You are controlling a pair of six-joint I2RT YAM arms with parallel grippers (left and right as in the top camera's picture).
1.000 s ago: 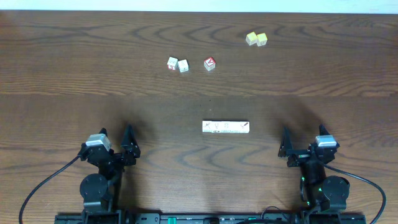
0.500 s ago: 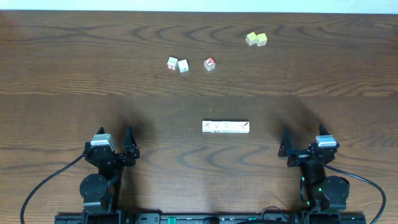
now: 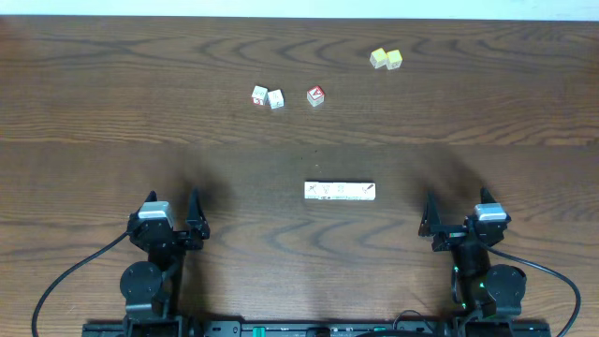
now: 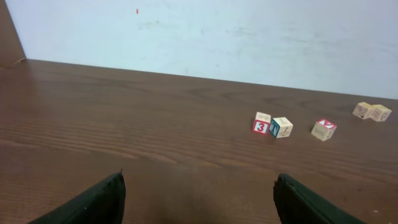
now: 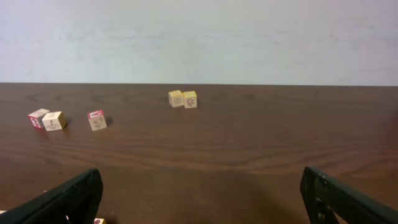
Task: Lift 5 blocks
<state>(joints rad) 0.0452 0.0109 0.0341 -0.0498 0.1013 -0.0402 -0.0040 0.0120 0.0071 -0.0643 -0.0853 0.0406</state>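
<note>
Several whitish blocks [image 3: 340,191] lie side by side in a tight row at the middle of the table, between the two arms and a little beyond them. My left gripper [image 3: 174,208] stands open near the front edge, well to the left of the row, with nothing between its fingers [image 4: 106,199]. At the right, my right gripper [image 3: 456,212] is open and empty too, right of the row. In the right wrist view only a corner of one block [image 5: 99,221] shows, beside the left finger [image 5: 74,196]. The left wrist view does not show the row.
Farther back lie two small cubes [image 3: 268,96] touching each other, one with a red "3" face [image 4: 261,126] and one with a teal side [image 4: 281,127]. A red-faced cube [image 3: 315,95] sits right of them, and two pale yellow cubes [image 3: 386,59] at the back right.
The left gripper has turned slightly in place from one second ago and has been still since. The right arm and all cubes have not moved.
</note>
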